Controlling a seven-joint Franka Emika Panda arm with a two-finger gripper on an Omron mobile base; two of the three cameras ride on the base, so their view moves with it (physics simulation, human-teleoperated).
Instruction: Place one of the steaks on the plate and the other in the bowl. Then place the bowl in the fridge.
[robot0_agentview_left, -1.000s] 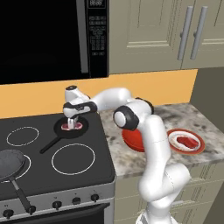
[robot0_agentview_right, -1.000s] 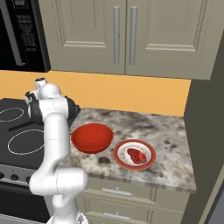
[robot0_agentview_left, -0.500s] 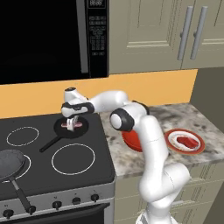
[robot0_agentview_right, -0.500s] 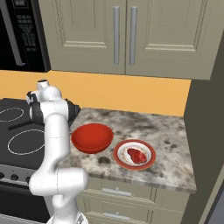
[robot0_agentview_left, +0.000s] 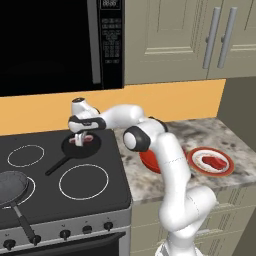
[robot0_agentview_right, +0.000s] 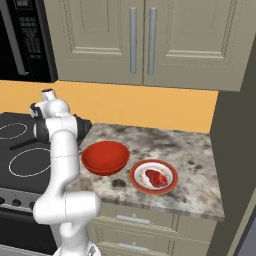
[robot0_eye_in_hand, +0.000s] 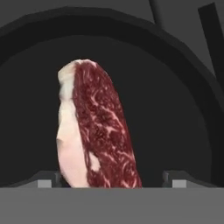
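From the hand camera, the claw (robot0_eye_in_hand: 112, 179) has shifted slightly since a second ago, its open tips now straddling the marbled steak (robot0_eye_in_hand: 94, 131) in the black pan (robot0_agentview_left: 82, 146). Bowl (robot0_agentview_right: 105, 157) at four o'clock; plate (robot0_agentview_right: 154, 177) beyond already holds its steak (robot0_agentview_right: 156, 178). Pickup looks imminent.

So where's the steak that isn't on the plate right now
It lies in the small black pan on the stove's back right burner; in the hand view the steak sits between the gripper's spread fingers.
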